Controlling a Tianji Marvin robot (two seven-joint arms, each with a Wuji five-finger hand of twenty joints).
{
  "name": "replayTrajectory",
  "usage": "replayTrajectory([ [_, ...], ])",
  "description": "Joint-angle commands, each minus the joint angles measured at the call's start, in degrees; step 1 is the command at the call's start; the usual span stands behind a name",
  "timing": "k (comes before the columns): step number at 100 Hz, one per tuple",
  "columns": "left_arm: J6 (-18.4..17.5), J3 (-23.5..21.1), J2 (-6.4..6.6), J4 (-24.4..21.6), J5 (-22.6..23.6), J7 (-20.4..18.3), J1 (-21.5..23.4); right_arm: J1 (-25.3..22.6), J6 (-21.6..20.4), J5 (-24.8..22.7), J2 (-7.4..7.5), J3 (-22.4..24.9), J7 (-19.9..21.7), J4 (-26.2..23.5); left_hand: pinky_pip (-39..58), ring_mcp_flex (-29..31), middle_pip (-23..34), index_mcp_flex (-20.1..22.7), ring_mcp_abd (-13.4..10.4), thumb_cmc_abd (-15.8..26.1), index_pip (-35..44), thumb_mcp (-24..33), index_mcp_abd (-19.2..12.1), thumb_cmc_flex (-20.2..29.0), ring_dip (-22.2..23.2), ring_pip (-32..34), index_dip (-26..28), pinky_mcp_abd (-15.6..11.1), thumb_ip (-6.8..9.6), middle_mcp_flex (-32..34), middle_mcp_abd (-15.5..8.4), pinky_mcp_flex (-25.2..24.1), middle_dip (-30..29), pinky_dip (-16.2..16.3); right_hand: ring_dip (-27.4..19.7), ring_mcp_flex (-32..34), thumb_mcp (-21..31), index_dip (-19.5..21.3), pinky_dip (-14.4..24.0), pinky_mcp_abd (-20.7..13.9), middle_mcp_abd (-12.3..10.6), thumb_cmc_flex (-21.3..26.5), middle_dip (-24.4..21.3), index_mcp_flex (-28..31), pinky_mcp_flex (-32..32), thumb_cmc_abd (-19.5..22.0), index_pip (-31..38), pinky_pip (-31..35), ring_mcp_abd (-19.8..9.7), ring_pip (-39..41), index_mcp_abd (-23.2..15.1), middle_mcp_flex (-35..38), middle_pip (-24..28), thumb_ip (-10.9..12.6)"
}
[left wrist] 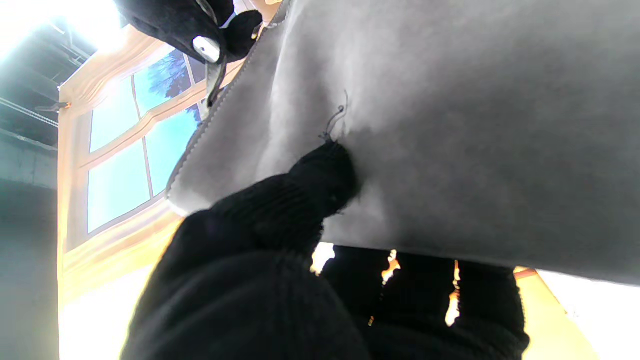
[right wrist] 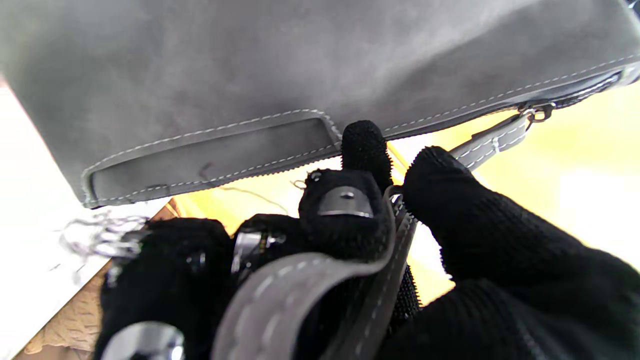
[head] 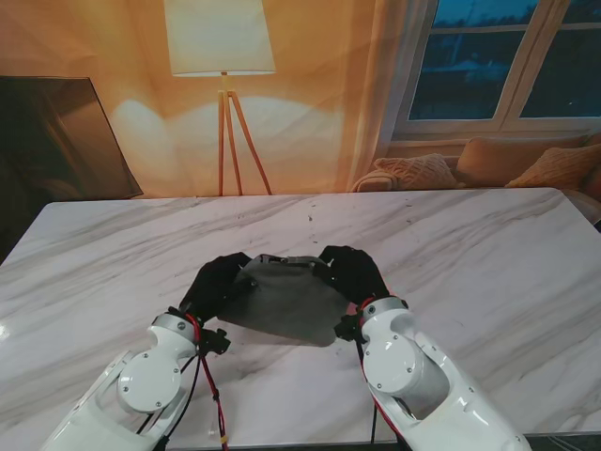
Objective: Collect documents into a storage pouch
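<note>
The marble table (head: 488,254) fills most of the room's foreground, white with grey veining, and it runs wide to either side of the robot. Behind it a floor lamp (head: 222,56) glows against the warm wall, a window (head: 512,66) sits off to the right, and a sofa with cushions (head: 488,164) lies under it.

Over the near middle of the table, the grey pouch (head: 282,296) hangs between the two arms, its soft face sagging toward me and its near edge close to the marble; I cannot tell whether that edge touches.

The left hand (head: 214,282), black-gloved, is closed on the pouch's left side. From its wrist camera the thumb (left wrist: 320,177) presses into the grey fabric from one face while the other fingers (left wrist: 425,285) curl behind the lower edge, so the cloth is pinched between them.

The right hand (head: 355,272) grips the zipper-pull strap near the top edge. Its wrist camera shows a fingertip (right wrist: 365,145) up against the stitched seam by the zipper, and the grey strap (right wrist: 300,285) is caught among the curled fingers, running back to a small metal ring (right wrist: 537,114) at the pouch's corner
</note>
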Motion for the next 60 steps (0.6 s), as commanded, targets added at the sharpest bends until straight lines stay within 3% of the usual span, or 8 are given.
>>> replayTrajectory([
  [1,-0.3,-0.5,0.13,-0.9,0.1,-0.6,0.4,0.3,1.0,0.3,-0.31,0.3,0.4,1.0,0.6,2.1,6.1,7.7,6.9,7.9,14.2,-1.1,-1.8,3.3,0.5,0.8,10.2,-6.3,2.87,1.4,0.6,-2.1,2.6,2.0,1.3,-0.4,0.7,0.4,2.4,-1.0,6.5,-0.2,2.5,-0.3,3.6,1.7,-0.2,16.1,-8.2,2.4,0.7,9.3,8.3,2.4],
  [60,-0.9,-4.4,0.11,-2.6,2.6,1.5,3.1,0.5,3.1,-1.4,-0.32,3.0,-0.9,3.5,0.6,2.2,5.9,7.9,6.8,7.8,14.1,-0.8,-1.9,3.1,0.6,0.8,10.5,-6.4,2.77,1.6,0.4,-2.0,2.9,1.9,3.0,-0.4,1.2,2.3,5.1,0.7,6.8,0.1,2.6,1.1,3.5,1.7,1.0,16.1,-7.2,2.8,2.8,10.1,10.6,2.5],
])
